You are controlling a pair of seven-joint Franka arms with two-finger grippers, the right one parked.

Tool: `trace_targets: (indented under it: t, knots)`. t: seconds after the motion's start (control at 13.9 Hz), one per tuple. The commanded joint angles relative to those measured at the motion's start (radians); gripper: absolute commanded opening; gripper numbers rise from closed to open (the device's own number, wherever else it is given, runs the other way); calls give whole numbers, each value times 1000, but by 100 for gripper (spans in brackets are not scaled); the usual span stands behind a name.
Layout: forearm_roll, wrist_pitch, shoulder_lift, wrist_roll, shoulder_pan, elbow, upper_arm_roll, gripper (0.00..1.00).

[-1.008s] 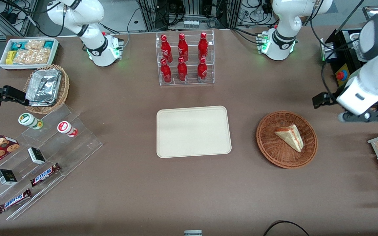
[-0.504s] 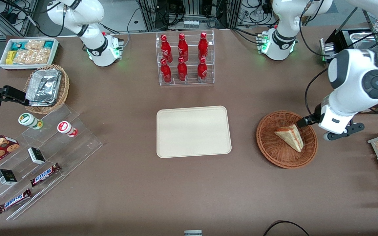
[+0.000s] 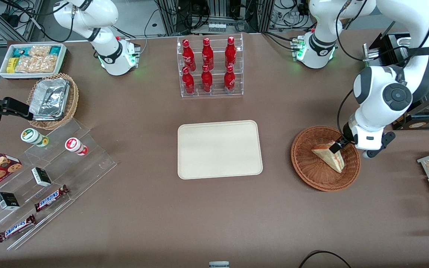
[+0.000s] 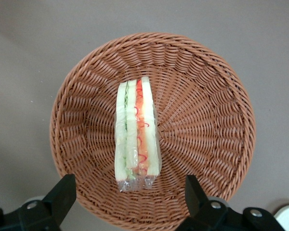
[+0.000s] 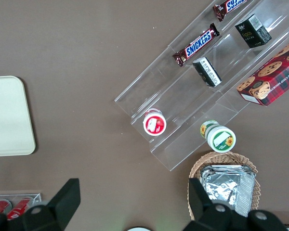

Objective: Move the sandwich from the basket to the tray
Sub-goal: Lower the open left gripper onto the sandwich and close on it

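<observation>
Cream-beige, bare and waiting, the tray (image 3: pixel 220 149) sat mid-counter, ready to receive. Toward the working arm's end, the wicker basket (image 3: pixel 304 167) cradled the sandwich (image 3: pixel 330 157), filling stripe up. Above it hung the tool (image 4: pixel 130 199), fingers spread wide to straddle the wedge — approach, not yet a grasp.

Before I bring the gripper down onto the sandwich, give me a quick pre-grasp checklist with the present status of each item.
1. Sandwich lies in the basket: ok.
2. Gripper above the basket, fingers open and spread wider than the sandwich: ok.
3. Sandwich lined up between the fingers: ok in the left wrist view.
4. Gripper touching the sandwich: not yet; height above it cannot tell.
5. Tray bare and ready to receive: ok.
6. Table between basket and tray free of objects: ok.
</observation>
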Motion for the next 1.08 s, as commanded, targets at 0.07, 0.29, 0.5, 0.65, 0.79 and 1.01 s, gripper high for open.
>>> trace_targets:
  t: [0.07,0.29,0.5,0.65,0.79,1.01]
  knots:
    - [3,75,8,-68,9,-42,-6,100]
    - [2,136,54,-99,9,-45,-6,100]
    - [2,170,85,-113,9,-45,-6,100]
    - [2,204,109,-114,9,-46,-6,100]
    - [2,205,126,-114,9,-46,-6,100]
    - [2,214,140,-113,9,-46,-6,88]
